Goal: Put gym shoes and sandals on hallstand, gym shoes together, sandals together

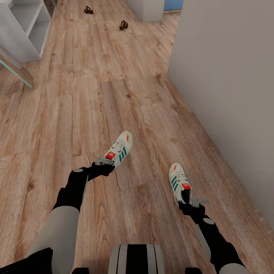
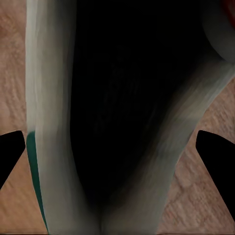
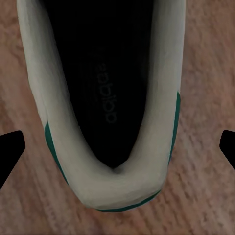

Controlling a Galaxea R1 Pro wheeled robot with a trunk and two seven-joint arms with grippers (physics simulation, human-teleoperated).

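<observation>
Only my right pincer looks spread wide: my left gripper [image 1: 103,161] is closed on the heel of the left gym shoe [image 1: 121,149], and my right gripper [image 1: 193,200] is at the heel of the right gym shoe [image 1: 179,182]. Through each wrist camera I see dark fingertips [image 3: 11,147] flanking a heel collar [image 2: 54,122], only the right ones without touching it. The right shoe rests on the corridor floor [image 1: 95,95], well apart from the left one. Far ahead lie two sandals [image 1: 123,25], near the light-grey hallstand [image 1: 26,26].

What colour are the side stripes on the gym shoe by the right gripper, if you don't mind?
Green, on the white gym shoe beside the right gripper; the head view shows it best.
</observation>
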